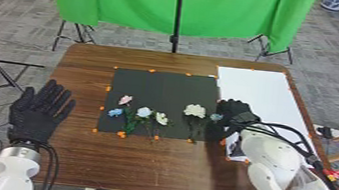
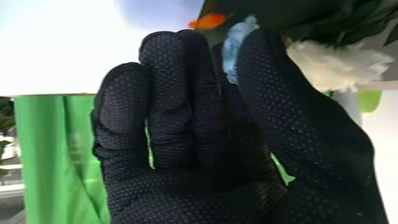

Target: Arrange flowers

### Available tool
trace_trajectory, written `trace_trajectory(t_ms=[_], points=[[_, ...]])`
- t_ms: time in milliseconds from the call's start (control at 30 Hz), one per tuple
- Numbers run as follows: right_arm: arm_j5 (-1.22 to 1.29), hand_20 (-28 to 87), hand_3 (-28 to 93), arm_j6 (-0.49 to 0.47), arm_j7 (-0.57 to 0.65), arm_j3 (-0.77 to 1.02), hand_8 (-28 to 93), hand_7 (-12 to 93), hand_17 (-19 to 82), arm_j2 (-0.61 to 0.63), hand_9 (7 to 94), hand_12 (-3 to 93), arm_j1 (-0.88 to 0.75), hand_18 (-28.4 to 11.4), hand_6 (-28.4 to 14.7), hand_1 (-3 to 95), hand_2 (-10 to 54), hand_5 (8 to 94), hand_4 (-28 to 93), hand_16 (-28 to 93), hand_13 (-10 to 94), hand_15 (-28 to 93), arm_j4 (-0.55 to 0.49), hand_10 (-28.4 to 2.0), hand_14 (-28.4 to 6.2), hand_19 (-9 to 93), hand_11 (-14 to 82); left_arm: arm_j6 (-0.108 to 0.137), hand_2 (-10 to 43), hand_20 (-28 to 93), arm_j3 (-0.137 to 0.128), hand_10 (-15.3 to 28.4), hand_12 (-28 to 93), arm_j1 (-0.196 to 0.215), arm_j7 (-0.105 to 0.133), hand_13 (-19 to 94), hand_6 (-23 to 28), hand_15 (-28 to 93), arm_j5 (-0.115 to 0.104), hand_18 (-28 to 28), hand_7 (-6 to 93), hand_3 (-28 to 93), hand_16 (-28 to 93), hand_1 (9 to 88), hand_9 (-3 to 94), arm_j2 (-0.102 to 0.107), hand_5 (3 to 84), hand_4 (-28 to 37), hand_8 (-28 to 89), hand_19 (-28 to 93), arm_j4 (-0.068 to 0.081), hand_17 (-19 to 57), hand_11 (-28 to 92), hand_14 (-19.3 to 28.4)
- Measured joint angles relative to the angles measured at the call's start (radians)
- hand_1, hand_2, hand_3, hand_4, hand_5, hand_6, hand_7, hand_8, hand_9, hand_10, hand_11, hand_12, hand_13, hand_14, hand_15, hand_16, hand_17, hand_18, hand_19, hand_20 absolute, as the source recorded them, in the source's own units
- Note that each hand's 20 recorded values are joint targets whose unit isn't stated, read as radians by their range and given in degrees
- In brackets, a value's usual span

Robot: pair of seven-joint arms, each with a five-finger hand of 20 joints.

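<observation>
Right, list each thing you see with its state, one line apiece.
Left hand: open, straight
Right hand: closed on a blue flower
Other blue flower: lying loose
Pink flower: lying loose
Three white flowers: lying loose
Black mat: spread flat
White sheet: spread flat
Green cloth: hanging

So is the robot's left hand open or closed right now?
Open. In the head view, the left hand has its fingers straight and a little apart, pointing away from the robot, with nothing in their grasp.
</observation>
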Motion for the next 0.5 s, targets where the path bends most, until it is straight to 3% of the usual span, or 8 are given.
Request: trace_trajectory(t_ms=[133,200,333,500], points=[[-0.001,31,68,-0.001,-0.003,-0.003,-11,15,36,0.000,62.7,28.5,-0.011,-22.4,-6.6,59.9,-9.4,47.2,-28,37,61,53,-0.003,-16.3,-10.1,86,22.5,0.048,13.5,20,0.000,14.7,15,-0.002,0.007,30,8.9,44,-0.017,14.9,17.1,73,-4,30.2,38.5,0.002,43.7,-28.2,-9,36,-0.006,-4.9,27,15.1],[0.001,30,68,-0.006,-0.002,-0.004,-11,13,35,-0.001,58.6,23.0,-0.014,-22.6,-7.6,61.1,-9.5,43.1,-28,37,60,53,-0.004,-17.6,-9.7,86,25.8,0.062,10.4,20,0.001,14.3,15,-0.005,0.008,28,9.0,45,-0.024,14.9,17.8,74,-5,32.0,35.0,0.003,40.4,-28.2,-9,36,-0.006,-5.0,29,14.4],[0.020,29,72,-0.023,0.000,-0.006,-9,10,34,-0.002,54.2,21.0,-0.016,-23.5,-9.8,54.9,-9.5,38.1,-28,32,57,58,-0.014,-19.4,-12.8,86,26.6,0.092,6.6,20,0.003,13.9,14,-0.012,0.007,26,9.1,46,-0.025,14.6,18.4,74,-6,32.8,31.2,0.004,37.2,-27.8,-10,37,-0.006,-5.4,30,14.2],[0.068,28,74,-0.062,0.020,-0.001,-9,8,32,-0.006,50.6,20.2,-0.020,-25.0,-12.0,46.3,-9.5,36.4,-28,21,53,63,-0.046,-21.7,-17.4,86,24.7,0.103,4.9,20,0.003,14.1,14,-0.012,0.010,24,9.4,45,-0.034,14.5,17.4,75,-6,30.8,29.5,0.006,36.3,-27.9,-10,37,-0.007,-5.6,29,14.1]])
